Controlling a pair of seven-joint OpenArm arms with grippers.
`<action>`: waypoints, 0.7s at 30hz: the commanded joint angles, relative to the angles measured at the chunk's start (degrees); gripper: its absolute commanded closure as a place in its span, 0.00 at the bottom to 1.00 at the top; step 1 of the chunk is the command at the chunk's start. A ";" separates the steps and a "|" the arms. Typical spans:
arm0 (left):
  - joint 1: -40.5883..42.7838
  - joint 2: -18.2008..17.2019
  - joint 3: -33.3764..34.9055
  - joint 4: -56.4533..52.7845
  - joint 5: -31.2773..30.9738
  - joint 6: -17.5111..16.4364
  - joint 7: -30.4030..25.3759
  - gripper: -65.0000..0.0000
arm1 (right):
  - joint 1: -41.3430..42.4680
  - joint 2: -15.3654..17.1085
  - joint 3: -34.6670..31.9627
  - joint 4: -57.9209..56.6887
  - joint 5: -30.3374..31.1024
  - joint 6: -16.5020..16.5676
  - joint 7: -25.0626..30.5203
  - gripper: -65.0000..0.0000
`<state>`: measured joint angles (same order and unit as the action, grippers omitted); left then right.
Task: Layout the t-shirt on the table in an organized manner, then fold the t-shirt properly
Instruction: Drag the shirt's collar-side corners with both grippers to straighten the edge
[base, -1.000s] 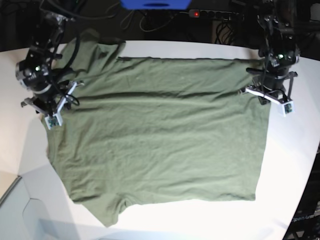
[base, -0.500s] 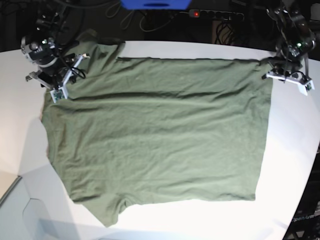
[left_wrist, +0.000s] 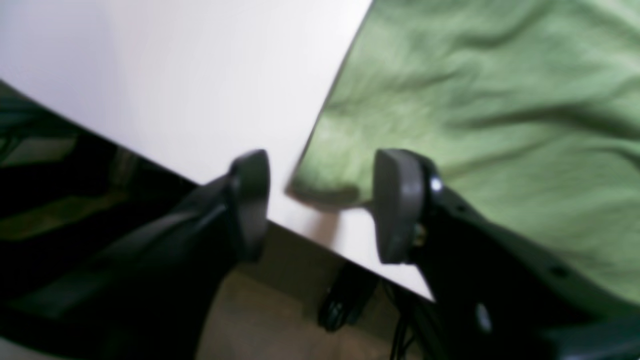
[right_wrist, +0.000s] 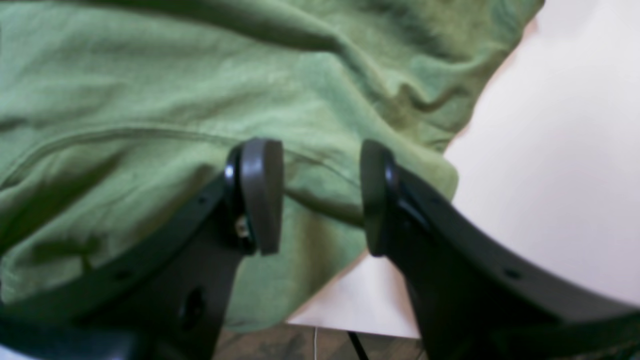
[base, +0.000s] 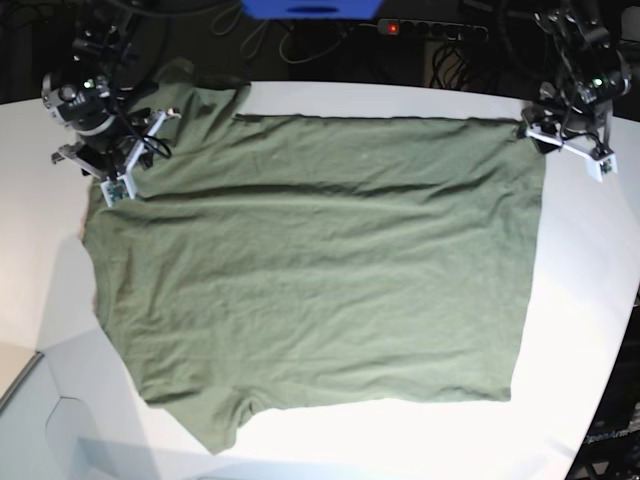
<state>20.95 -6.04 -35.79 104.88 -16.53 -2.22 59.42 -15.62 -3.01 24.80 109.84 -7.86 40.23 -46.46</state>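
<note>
A robotics lab, by the look of it: a bare white table (base: 600, 300) with a curved edge, two arms mounted at its 10 and 2 o'clock corners, and at 12 o'clock a power strip (base: 432, 30) with a lit red switch among loose cables (base: 290, 45).

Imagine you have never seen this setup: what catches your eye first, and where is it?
The olive-green t-shirt dominates, spread nearly flat across the middle of the white table. Next come the two dark robot arms at the far corners: the left hand hangs open over the shirt's corner at the table edge, and the right hand stands open above rumpled cloth near the other far corner.
</note>
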 joint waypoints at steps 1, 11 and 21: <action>-0.25 -0.68 -0.03 -0.22 -0.12 -0.02 -0.56 0.57 | 0.19 0.24 0.13 0.97 0.43 -0.23 0.87 0.60; -0.25 -0.95 0.14 -6.11 -0.12 -0.11 -5.57 0.63 | 0.10 0.24 0.13 0.88 0.43 -0.23 0.87 0.60; -1.21 -1.03 0.14 -7.87 -0.21 -0.11 -5.66 0.63 | 0.10 0.24 0.04 0.88 0.43 -0.23 0.87 0.60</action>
<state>19.66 -6.55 -35.53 96.36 -16.58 -2.20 53.93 -15.62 -3.01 24.77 109.84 -7.88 40.23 -46.48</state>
